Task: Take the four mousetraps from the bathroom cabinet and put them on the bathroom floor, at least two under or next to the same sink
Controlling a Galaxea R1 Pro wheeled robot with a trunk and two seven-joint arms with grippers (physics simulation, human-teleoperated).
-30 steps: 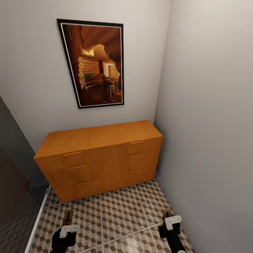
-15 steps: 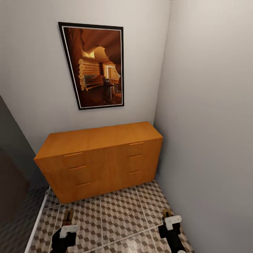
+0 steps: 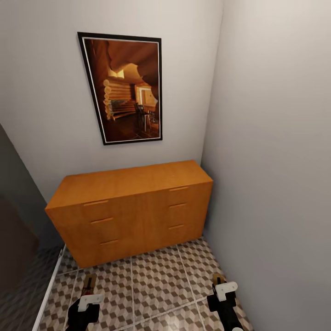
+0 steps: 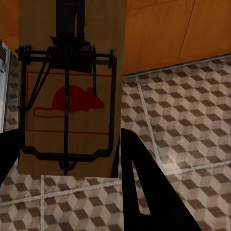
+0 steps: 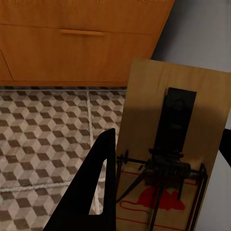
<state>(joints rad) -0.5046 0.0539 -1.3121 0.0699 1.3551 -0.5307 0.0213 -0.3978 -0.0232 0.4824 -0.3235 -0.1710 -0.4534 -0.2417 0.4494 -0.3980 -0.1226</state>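
Gripping one mousetrap in each hand, I have two of the four already out. My left gripper (image 4: 67, 159) pinches a mousetrap (image 4: 70, 96) by its near end, so the board's long axis runs straight out along the fingers, printed face and wire toward the wrist camera. My right gripper (image 5: 159, 202) clamps the second mousetrap (image 5: 171, 144) the same way, the board standing out ahead of the dark finger (image 5: 91, 187). From the head, both traps show as thin brown slips poking forward from the left gripper (image 3: 87, 294) and the right gripper (image 3: 220, 287).

Below and ahead of both tools lies the bathroom floor (image 3: 156, 280), cube-patterned tile with pale grout, bare between my hands. So the placing move is simply downward for either arm, and neither is clearly nearer to it. Whether this patch sits beside the sink I cannot tell.

Beyond the tips stands the cabinet (image 3: 131, 207), its drawers shut, well apart from both grippers. A framed picture (image 3: 124, 87) hangs above it. A grey wall (image 3: 276, 184) runs close beside my right arm, so that side has little room to swing.
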